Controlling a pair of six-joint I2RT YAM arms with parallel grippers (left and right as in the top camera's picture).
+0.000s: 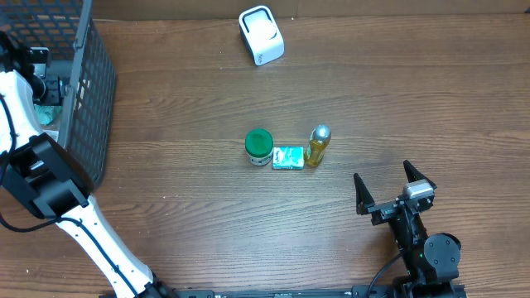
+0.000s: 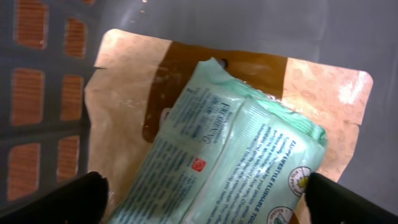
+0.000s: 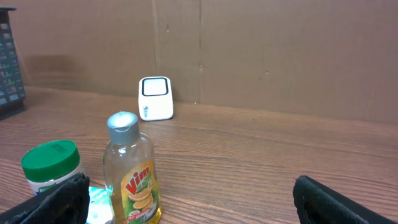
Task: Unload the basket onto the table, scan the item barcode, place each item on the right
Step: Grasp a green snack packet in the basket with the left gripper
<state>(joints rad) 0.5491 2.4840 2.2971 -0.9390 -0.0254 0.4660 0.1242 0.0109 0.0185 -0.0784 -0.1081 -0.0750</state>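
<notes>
Wooden table [image 1: 373, 99] backed by brown wall [image 3: 280, 56]; both arms' jaws spread wide.

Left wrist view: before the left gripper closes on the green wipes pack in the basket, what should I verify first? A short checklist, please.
1. Left gripper open: ok.
2. Wipes pack lies between its fingers: ok.
3. Pack separate from the brown pouch under it: cannot tell; it rests on the pouch.
4. Barcode showing on the pack's upper face: cannot tell; only print is visible.
5. Scanner standing free on the table: ok.
6. Right gripper open, apart from the bottle: ok.
</notes>
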